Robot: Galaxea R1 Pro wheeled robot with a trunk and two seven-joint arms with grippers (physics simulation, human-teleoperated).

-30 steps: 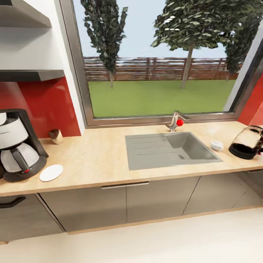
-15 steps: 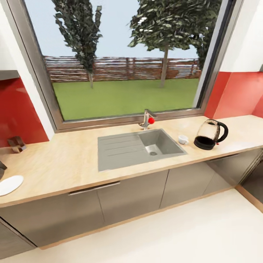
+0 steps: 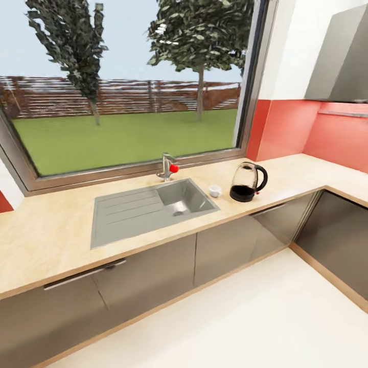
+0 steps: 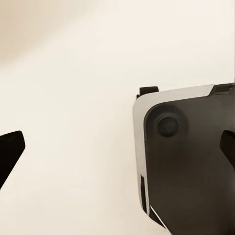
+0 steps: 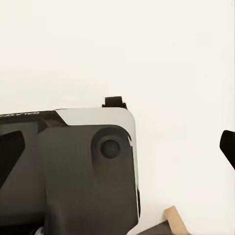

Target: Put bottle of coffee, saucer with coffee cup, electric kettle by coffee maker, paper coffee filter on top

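Electric kettle upright toward the bench's right end, tiny coffee cup just beside it by the sink rim. Left gripper and right gripper spread wide, holding nothing, over pale floor. Best squaring up to the bench front near the kettle before reaching, handle side favoured.

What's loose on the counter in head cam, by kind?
Electric kettle: 1
Coffee cup: 1
Total: 2, both on the kitchen countertop to the right of the sink, the cup between sink and kettle.
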